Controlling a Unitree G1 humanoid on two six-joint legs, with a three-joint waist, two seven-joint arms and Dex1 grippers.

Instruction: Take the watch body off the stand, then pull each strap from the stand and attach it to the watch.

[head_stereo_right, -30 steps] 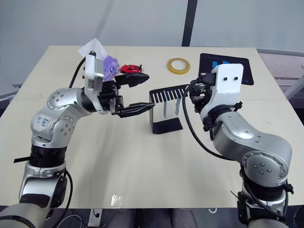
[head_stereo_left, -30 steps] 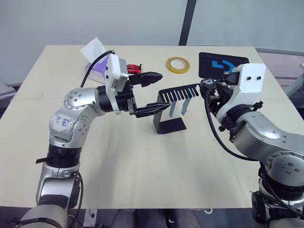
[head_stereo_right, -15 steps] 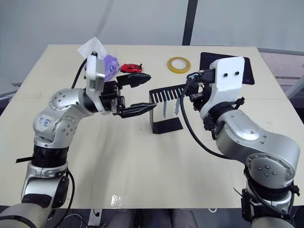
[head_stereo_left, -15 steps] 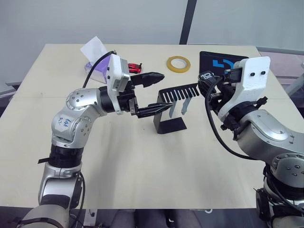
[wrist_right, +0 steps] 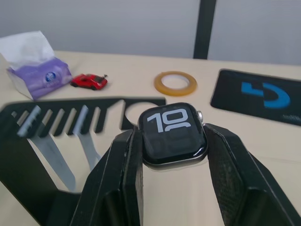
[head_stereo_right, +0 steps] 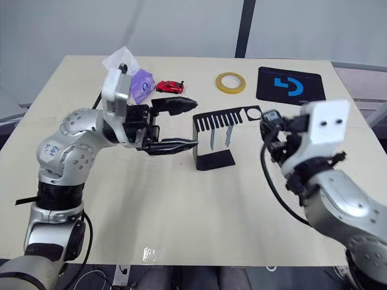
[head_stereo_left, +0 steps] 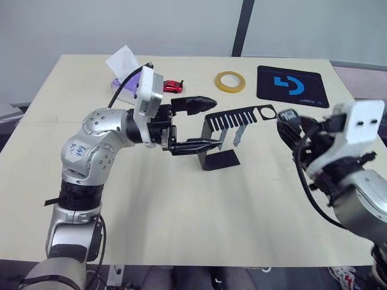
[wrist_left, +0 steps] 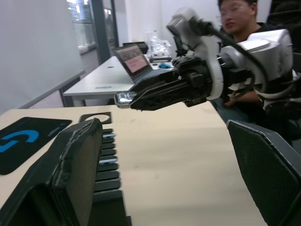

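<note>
You have the small grey-rimmed watch body (wrist_right: 173, 134) clamped in the right gripper (wrist_right: 171, 155), clear of the black sheet-metal stand (head_stereo_left: 221, 136) mid-table; both pale straps (head_stereo_left: 237, 135) hang unpulled, left gripper (head_stereo_left: 205, 124) spread wide.

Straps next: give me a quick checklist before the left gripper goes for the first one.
1. Watch body off the stand: ok, the ring at the end of its arm is empty.
2. Right gripper clamped on the watch body's sides: ok.
3. Both straps hanging from the comb slots: ok.
4. Left gripper open: ok, its fingers are spread wide beside the stand.
5. Left gripper lined up with a strap: not ok, it is beside the stand's upright, not at either strap.
6. Strap-end seating in the slots: cannot tell.
</note>
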